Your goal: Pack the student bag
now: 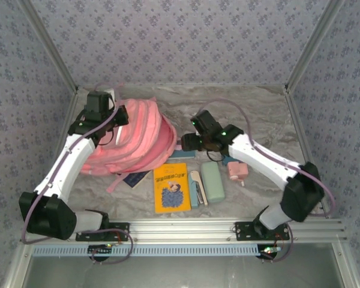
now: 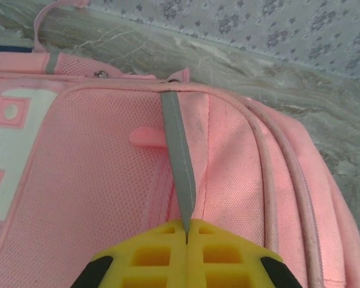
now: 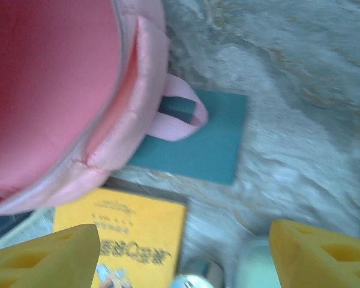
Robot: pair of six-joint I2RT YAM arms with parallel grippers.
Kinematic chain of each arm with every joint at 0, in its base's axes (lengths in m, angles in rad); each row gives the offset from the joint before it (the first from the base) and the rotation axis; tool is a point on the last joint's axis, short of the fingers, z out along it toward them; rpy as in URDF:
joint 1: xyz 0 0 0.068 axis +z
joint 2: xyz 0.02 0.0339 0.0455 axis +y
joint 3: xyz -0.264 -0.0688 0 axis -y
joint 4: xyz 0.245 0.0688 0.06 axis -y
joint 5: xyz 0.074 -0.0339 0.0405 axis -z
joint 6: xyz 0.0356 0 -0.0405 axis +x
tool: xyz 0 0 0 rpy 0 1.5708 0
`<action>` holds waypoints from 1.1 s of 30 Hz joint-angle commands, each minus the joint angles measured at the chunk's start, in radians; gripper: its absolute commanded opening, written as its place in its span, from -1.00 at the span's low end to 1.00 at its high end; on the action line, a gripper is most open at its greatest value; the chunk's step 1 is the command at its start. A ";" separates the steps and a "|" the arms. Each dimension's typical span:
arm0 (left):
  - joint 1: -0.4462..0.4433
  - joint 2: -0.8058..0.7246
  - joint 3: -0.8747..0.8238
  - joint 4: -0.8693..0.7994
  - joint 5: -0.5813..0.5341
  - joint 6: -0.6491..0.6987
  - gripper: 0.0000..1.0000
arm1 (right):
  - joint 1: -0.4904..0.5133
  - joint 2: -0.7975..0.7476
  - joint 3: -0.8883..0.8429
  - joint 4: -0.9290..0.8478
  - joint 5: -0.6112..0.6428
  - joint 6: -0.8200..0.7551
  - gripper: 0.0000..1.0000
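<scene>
Pinching the grey strap [image 2: 179, 162] of the pink backpack [image 2: 102, 204], the left gripper [image 2: 186, 231] is clamped tight, the bag just ahead of it. Its fabric looks soft and saggy, so trim grips best. The right gripper [image 3: 183, 255] gapes wide beside the bag's mouth, over a yellow book [image 3: 132, 231].

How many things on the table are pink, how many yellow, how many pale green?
Pink: 2 (bag, pouch)
Yellow: 1 (book)
Pale green: 1 (case)
Total: 4
</scene>
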 commanded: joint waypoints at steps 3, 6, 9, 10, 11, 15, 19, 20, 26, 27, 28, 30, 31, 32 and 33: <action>-0.001 -0.065 -0.014 0.155 0.132 -0.079 -1.00 | 0.027 -0.104 -0.147 -0.150 0.083 0.005 0.50; -0.012 -0.088 -0.033 0.161 0.167 -0.088 -1.00 | 0.039 -0.155 -0.199 -0.123 0.049 0.024 0.49; -0.019 -0.124 -0.055 0.167 0.165 -0.086 -1.00 | 0.025 -0.172 -0.236 -0.124 0.001 0.040 0.48; -0.021 -0.133 -0.061 0.168 0.163 -0.083 -1.00 | 0.014 -0.172 -0.251 -0.117 -0.014 0.050 0.47; -0.021 -0.143 -0.069 0.169 0.164 -0.082 -1.00 | 0.006 -0.175 -0.264 -0.094 -0.052 0.057 0.47; -0.031 -0.162 -0.083 0.177 0.181 -0.055 -1.00 | -0.012 -0.174 -0.276 0.057 -0.194 0.089 0.44; -0.033 -0.150 -0.103 0.192 0.205 -0.047 -1.00 | -0.072 -0.087 -0.216 0.218 -0.305 0.126 0.33; -0.033 -0.141 -0.103 0.194 0.218 -0.048 -1.00 | -0.084 -0.046 -0.187 0.251 -0.329 0.157 0.29; -0.036 -0.101 -0.061 0.154 0.261 -0.025 -1.00 | -0.121 0.248 0.036 0.453 -0.560 0.275 -0.03; -0.036 -0.098 -0.052 0.146 0.273 -0.023 -1.00 | -0.121 0.289 0.059 0.515 -0.599 0.314 -0.08; -0.036 -0.101 -0.050 0.144 0.278 -0.023 -1.00 | -0.121 0.320 0.074 0.579 -0.633 0.363 -0.14; -0.039 -0.104 -0.043 0.125 0.254 -0.028 -1.00 | -0.121 0.374 0.085 0.731 -0.691 0.477 -0.31; -0.040 -0.103 -0.037 0.106 0.225 -0.031 -1.00 | -0.120 0.388 0.085 0.806 -0.710 0.517 -0.36; -0.042 -0.102 -0.029 0.077 0.177 -0.035 -1.00 | -0.115 0.399 0.084 0.881 -0.729 0.565 -0.45; -0.045 -0.096 -0.013 0.038 0.125 -0.037 -0.96 | -0.110 0.402 0.085 0.931 -0.746 0.597 -0.51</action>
